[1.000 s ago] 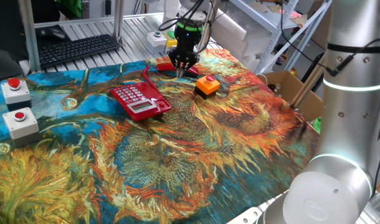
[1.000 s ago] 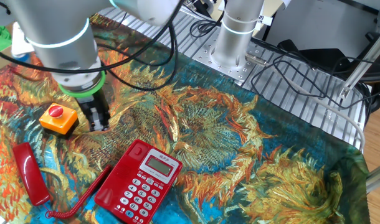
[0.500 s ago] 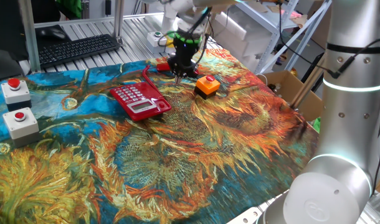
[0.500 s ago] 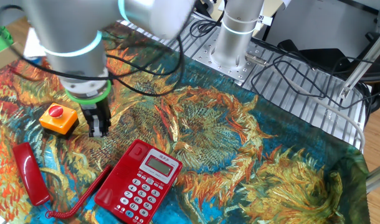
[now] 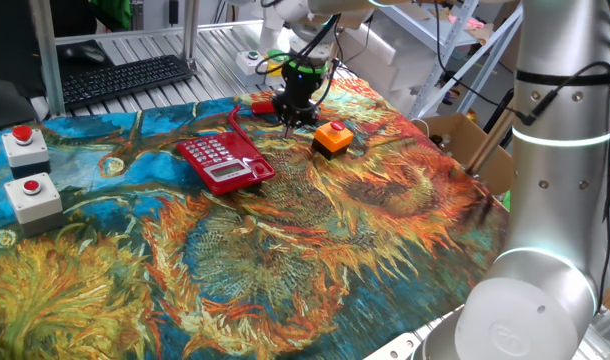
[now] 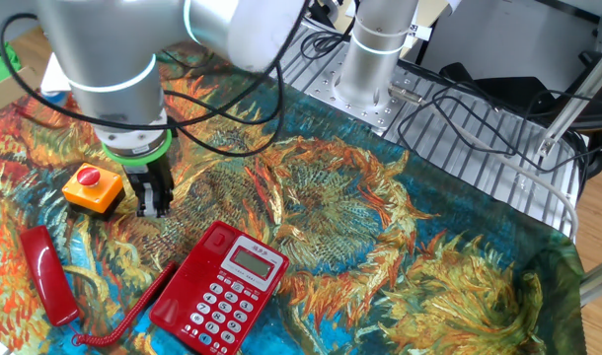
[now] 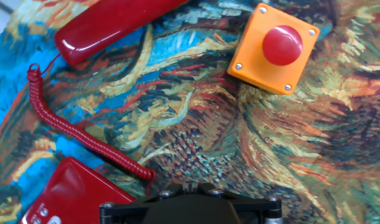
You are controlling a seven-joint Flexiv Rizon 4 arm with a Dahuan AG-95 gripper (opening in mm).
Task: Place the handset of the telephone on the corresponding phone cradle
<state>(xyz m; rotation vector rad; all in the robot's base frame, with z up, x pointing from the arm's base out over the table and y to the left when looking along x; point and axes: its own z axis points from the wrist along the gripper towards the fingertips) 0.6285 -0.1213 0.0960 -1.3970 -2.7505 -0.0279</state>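
The slim, glossy red plastic handset [image 6: 46, 273] (coiled cord attached) lies off the red keypad telephone [image 6: 218, 288]; the gripper [image 6: 153, 206] is pressed together, empty.

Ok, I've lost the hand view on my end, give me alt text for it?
The red handset lies on the sunflower-print cloth at top left, its coiled cord running down to a corner of the red telephone at bottom left. An orange box with a red button sits at top right.
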